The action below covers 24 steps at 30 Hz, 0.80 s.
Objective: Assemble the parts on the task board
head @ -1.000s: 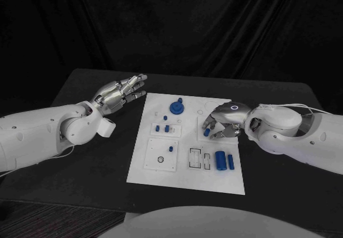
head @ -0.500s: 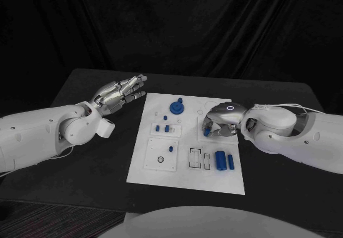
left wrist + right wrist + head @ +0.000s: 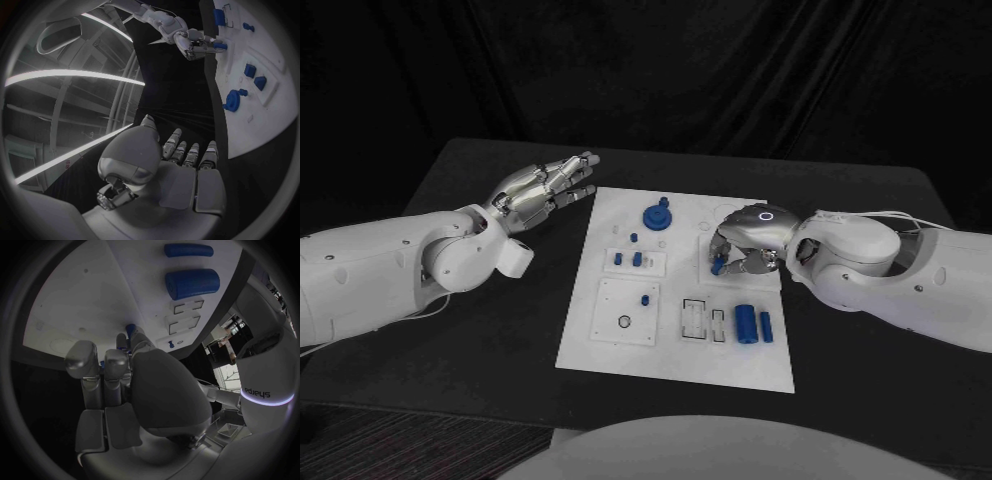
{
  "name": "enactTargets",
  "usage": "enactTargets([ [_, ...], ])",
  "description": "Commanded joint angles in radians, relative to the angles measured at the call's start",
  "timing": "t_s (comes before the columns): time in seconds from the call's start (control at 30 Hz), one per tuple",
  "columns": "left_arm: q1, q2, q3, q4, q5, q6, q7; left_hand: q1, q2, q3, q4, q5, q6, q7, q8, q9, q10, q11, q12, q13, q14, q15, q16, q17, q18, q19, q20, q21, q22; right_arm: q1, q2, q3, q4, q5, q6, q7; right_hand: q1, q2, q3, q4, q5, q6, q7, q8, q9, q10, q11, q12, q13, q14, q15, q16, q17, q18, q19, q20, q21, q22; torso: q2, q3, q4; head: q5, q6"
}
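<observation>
Blue peg (image 3: pixel 717 267), pinched in the right hand (image 3: pixel 747 245) low over the white board (image 3: pixel 678 350), already stands on it between the fingertips; left hand (image 3: pixel 542 186) hovers empty, fingers apart.

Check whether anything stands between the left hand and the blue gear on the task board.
Nothing visible does. The left hand hovers open off the task board's far left corner; only bare black table and white board lie between it and the blue gear. The right hand works farther right.
</observation>
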Motion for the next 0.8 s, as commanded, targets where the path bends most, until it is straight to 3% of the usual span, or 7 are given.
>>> enactTargets([
  [0.03, -0.002, 0.002, 0.001, 0.0, 0.008, 0.017, 0.002, 0.009, 0.003, 0.006, 0.001, 0.005, 0.009, 0.001, 0.004, 0.002, 0.0, 0.006, 0.006, -0.001, 0.0, 0.006, -0.004, -0.001, 0.01, 0.0, 0.005, 0.0, 0.001, -0.001, -0.001, 0.002, 0.005, -0.007, -0.042, -0.006, 0.014, 0.003, 0.001, 0.003, 0.018, 0.019, -0.011, 0.004, 0.02, 0.008, 0.0, -0.003, 0.0, -0.001, -0.007, 0.002, 0.002, -0.009, 0.0, -0.007, 0.006, 0.132, -0.001, -0.0011, 0.0007, -0.001, 0.0],
  [0.17, -0.003, 0.004, 0.001, -0.003, 0.008, 0.02, -0.002, 0.011, 0.004, 0.008, 0.0, 0.009, 0.009, 0.001, 0.004, 0.002, 0.0, 0.006, 0.006, -0.001, 0.0, 0.006, -0.004, -0.001, 0.01, 0.0, 0.005, 0.0, 0.001, -0.001, -0.002, 0.002, 0.005, -0.007, -0.036, -0.012, 0.021, -0.001, 0.004, 0.001, 0.069, 0.026, -0.011, 0.003, 0.025, 0.014, -0.001, -0.011, -0.001, 0.0, -0.008, 0.003, 0.004, -0.01, 0.0, -0.009, 0.006, 0.132, -0.001, -0.0007, 0.0006, 0.0, 0.0],
  [0.53, -0.005, 0.008, 0.001, -0.007, 0.008, 0.03, -0.01, 0.016, 0.008, 0.013, 0.0, 0.023, 0.016, 0.003, 0.007, 0.003, -0.001, 0.009, 0.005, -0.001, 0.0, 0.009, -0.004, -0.001, 0.01, 0.001, 0.008, 0.001, 0.004, -0.001, 0.002, 0.002, -0.002, -0.007, 0.014, -0.031, 0.025, -0.008, 0.005, 0.0, 0.081, 0.014, -0.005, -0.009, 0.024, 0.01, 0.002, -0.021, -0.002, -0.003, -0.006, -0.006, -0.005, -0.009, -0.004, -0.009, -0.004, 0.13, -0.001, -0.0007, -0.0006, -0.002, 0.0],
  [0.67, -0.006, 0.009, 0.001, -0.008, 0.008, 0.03, -0.01, 0.017, 0.008, 0.014, -0.001, 0.027, 0.021, 0.004, 0.009, 0.003, -0.001, 0.009, 0.005, -0.001, 0.0, 0.009, -0.004, -0.001, 0.01, 0.001, 0.009, 0.001, 0.004, -0.001, 0.003, 0.002, -0.005, -0.007, 0.047, -0.042, 0.019, -0.023, 0.004, 0.011, 0.08, -0.047, 0.015, -0.052, 0.01, -0.029, 0.02, -0.039, -0.004, -0.02, 0.009, -0.033, -0.035, -0.003, -0.022, 0.001, -0.056, 0.119, 0.0, -0.0007, 0.0002, -0.002, 0.0],
  [0.8, -0.006, 0.009, 0.001, -0.008, 0.008, 0.03, -0.011, 0.018, 0.008, 0.015, -0.001, 0.028, 0.024, 0.005, 0.01, 0.004, -0.001, 0.01, 0.005, -0.001, 0.0, 0.008, -0.004, -0.001, 0.01, 0.001, 0.009, 0.001, 0.004, -0.001, 0.002, 0.002, -0.005, -0.007, 0.065, -0.049, 0.001, -0.037, -0.002, 0.021, 0.064, -0.113, 0.02, -0.091, -0.007, -0.083, 0.032, -0.04, -0.005, -0.033, 0.019, -0.049, -0.052, 0.001, -0.034, 0.009, -0.085, 0.114, 0.0, -0.0006, 0.0008, -0.003, 0.0],
])
